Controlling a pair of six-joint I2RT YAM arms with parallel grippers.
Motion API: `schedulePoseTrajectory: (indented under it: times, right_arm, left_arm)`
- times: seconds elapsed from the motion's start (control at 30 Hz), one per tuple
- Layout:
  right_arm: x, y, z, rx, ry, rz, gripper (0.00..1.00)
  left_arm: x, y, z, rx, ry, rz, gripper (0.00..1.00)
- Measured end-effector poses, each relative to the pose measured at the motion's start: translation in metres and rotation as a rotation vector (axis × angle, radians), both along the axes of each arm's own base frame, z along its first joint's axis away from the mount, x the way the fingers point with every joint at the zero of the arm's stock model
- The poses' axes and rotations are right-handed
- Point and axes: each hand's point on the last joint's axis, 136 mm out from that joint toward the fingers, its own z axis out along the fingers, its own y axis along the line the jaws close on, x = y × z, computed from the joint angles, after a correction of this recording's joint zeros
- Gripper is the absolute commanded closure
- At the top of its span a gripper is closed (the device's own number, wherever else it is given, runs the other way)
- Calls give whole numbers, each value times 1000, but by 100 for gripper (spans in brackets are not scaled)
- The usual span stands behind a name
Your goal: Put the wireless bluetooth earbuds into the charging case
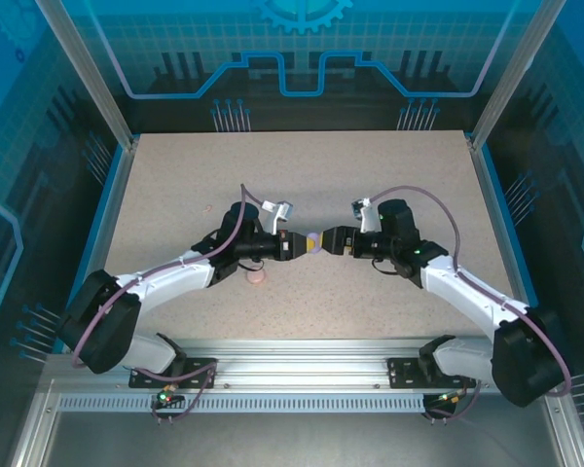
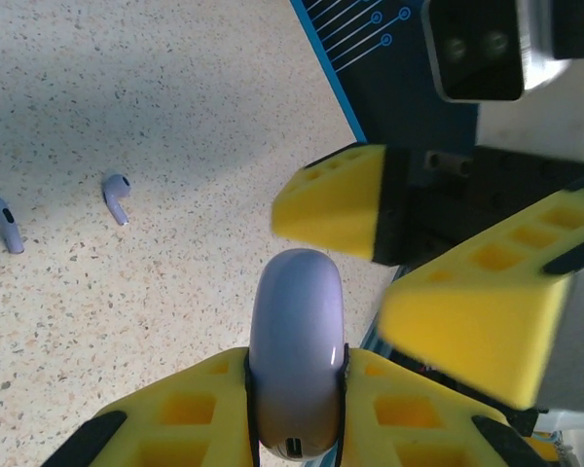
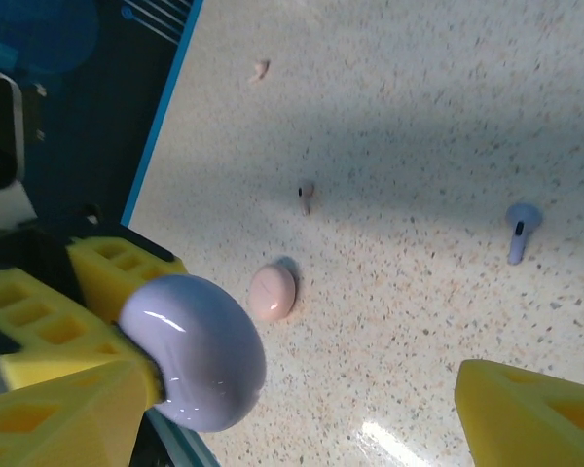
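Risk no. 1 is a drop. The purple case is off the table, pinched on edge btwn the yellow pads of the left gripper. It's a smooth, glossy pebble and looks slippery. The right gripper stands wide open around it, one pad just above the case's top edge, the other out to the side. Neither is touching, as far as I can tell. If R closes off-centre or pushes sideways, I reckon the case twists in the L grip or squirts out.

Risk no. 2: the case looks shut, w/ no raised lid and no seam I can make out. Blunt pads prob need a bite on one half only; clamp both halves and nothing opens.

Risk no. 3: the buds are tiny and well apart from the case, so each pick is fiddly and a nudge could roll one away.

Looks-wise, the case is pale lilac w/ a bright highlight and a small dark port at the end buried in the L grip. A purple bud lies on its side on the speckled top, a second purple bud near it, stems pointing roughly the same way. Further out, a pale bud lies near the pink case, which sits flat and closed. A second pale bud is off toward the blue table edge.
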Motion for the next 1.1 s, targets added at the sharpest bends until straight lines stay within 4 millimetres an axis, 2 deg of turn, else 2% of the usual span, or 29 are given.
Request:
schedulePoseTrajectory:
  times: [0.37, 0.5, 0.6, 0.7, 0.83, 0.97, 1.1]
  right_arm:
    - [9, 3, -15, -10, 24, 2, 21]
    - [17, -9, -34, -50, 61, -54, 22]
    - [14, -18, -52, -83, 111, -83, 23]
    - [11, -26, -56, -83, 135, -108, 23]
    - [3, -31, -37, -25, 108, -119, 27]
    - [-1, -22, -11, 81, 59, -78, 36]
    - [-2, -15, -1, 142, 47, -54, 46]
  left_arm:
    - [3, 5, -6, 25, 8, 15, 100]
    - [2, 3, -2, 12, -1, 4, 100]
    - [1, 2, 0, 4, -8, -3, 100]
    - [2, 1, 3, -3, -19, -3, 100]
    - [4, 1, 7, -14, -35, -3, 100]
    - [6, -1, 14, -40, -48, 3, 100]
    - [8, -2, 19, -63, -52, 10, 100]
